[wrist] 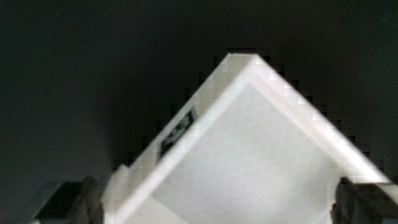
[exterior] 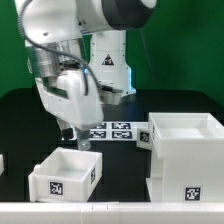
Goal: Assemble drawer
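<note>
The gripper (exterior: 72, 136) hangs just above the tray (exterior: 70, 185), which sits at the near side of the table toward the exterior view's left, well apart from the shell (exterior: 170, 178) on the exterior view's right and nearer than the marker board (exterior: 110, 130). The fingers (wrist: 75, 203) are spread wide and hold nothing, and from outside their tips appear to be above the rim, not touching it. What matters is the angle. In the wrist view the tray (wrist: 249, 150) fills the gap between the fingers of the gripper (wrist: 222, 205), but it lies skewed, with one corner pointing straight away from the camera, so its walls run diagonally across the line from finger to finger. The fingers therefore straddle a corner rather than one wall. Judging from this, the descent probably calls for a wrist turn or a small sideways shift first, so that a single wall stands between the pads. A skewed close could push the tray round.
</note>
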